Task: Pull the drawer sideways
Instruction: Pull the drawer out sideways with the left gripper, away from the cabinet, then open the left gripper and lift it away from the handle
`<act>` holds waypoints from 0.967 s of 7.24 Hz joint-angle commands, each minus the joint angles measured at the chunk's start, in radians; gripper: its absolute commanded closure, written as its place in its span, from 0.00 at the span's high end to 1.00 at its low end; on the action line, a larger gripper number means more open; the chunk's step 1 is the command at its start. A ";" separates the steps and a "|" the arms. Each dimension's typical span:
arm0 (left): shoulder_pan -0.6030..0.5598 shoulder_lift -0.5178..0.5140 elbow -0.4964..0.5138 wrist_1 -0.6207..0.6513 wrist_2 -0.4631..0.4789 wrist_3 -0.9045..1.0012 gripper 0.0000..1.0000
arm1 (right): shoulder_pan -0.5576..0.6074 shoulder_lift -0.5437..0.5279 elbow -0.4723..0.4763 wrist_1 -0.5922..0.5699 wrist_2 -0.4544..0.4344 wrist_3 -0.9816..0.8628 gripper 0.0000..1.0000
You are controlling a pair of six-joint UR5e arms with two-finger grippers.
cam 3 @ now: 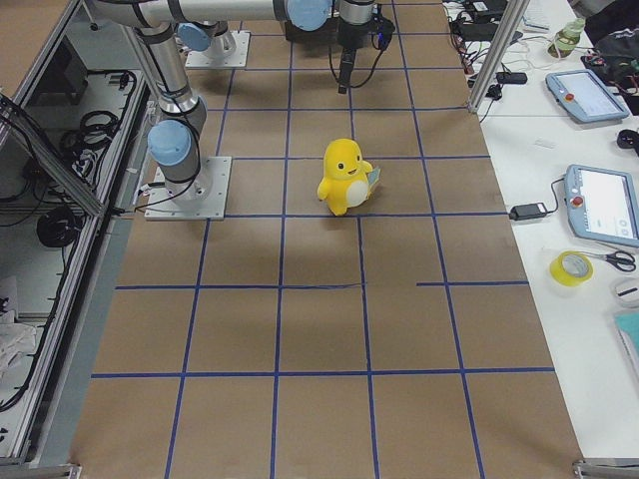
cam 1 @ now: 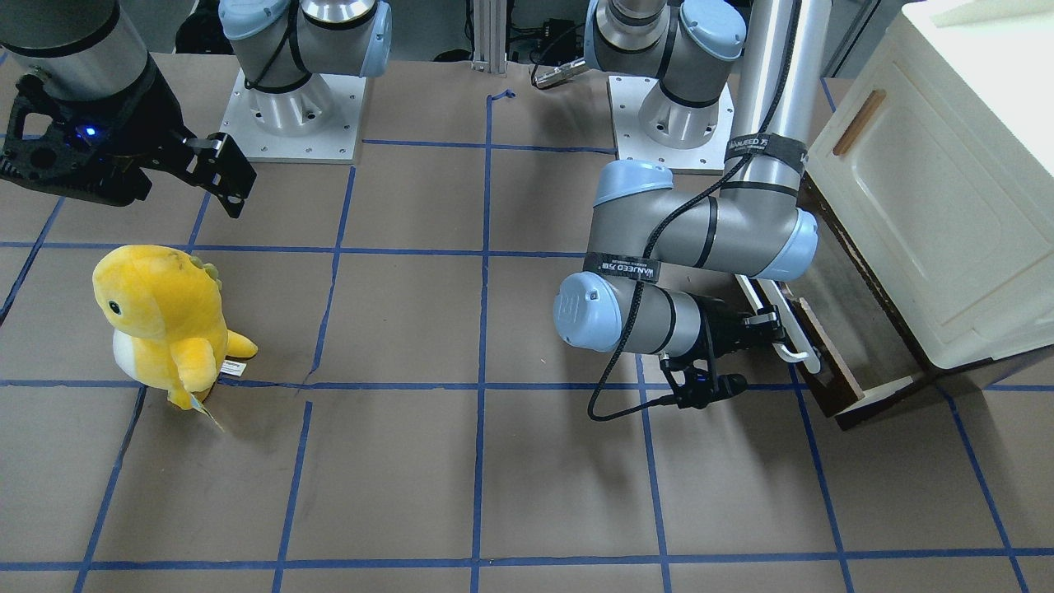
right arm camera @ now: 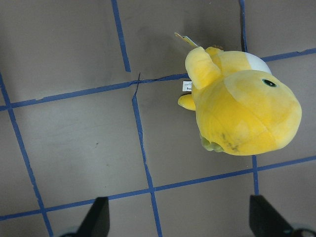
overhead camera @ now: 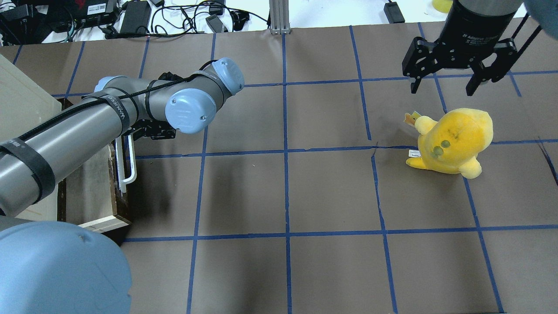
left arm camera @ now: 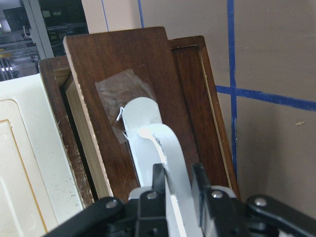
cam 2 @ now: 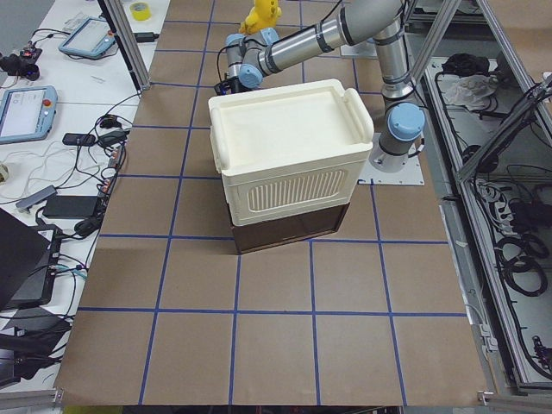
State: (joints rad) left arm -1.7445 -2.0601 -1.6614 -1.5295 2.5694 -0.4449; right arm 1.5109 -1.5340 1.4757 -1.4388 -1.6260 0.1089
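The drawer (cam 1: 826, 368) has a dark brown front (left arm camera: 118, 69) and a long white bar handle (left arm camera: 160, 148). It sticks out sideways from under the cream-white cabinet (cam 1: 930, 189), and its pale wood inside (overhead camera: 89, 187) shows. My left gripper (left arm camera: 178, 180) is shut on the white handle (cam 1: 792, 333), with one finger on each side of the bar. In the overhead view the left gripper (overhead camera: 130, 136) is mostly hidden under its arm. My right gripper (overhead camera: 444, 85) is open and empty, and hangs above the table beyond the plush.
A yellow plush toy (cam 1: 165, 321) stands on the brown table on my right side, and it also shows below my right gripper (right arm camera: 242, 108). Blue tape lines cross the table. The cabinet (cam 2: 285, 147) stands at the table's left end.
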 commanded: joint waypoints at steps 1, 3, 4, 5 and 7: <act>-0.004 0.002 0.005 -0.001 0.014 0.009 0.63 | 0.000 0.000 0.000 0.000 0.000 0.000 1.00; -0.004 0.021 0.009 0.003 0.005 0.080 0.87 | -0.001 0.000 0.000 0.000 0.000 0.000 1.00; -0.006 0.035 0.037 0.008 -0.038 0.090 0.92 | 0.000 0.000 0.000 0.000 0.000 0.000 1.00; -0.007 0.066 0.085 0.009 -0.164 0.177 0.92 | 0.000 0.000 0.000 0.000 0.000 0.000 1.00; 0.002 0.157 0.205 0.008 -0.440 0.356 0.92 | 0.000 0.000 0.000 0.000 0.000 0.000 1.00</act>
State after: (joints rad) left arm -1.7492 -1.9602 -1.5273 -1.5215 2.3044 -0.1990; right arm 1.5109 -1.5341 1.4757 -1.4389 -1.6260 0.1089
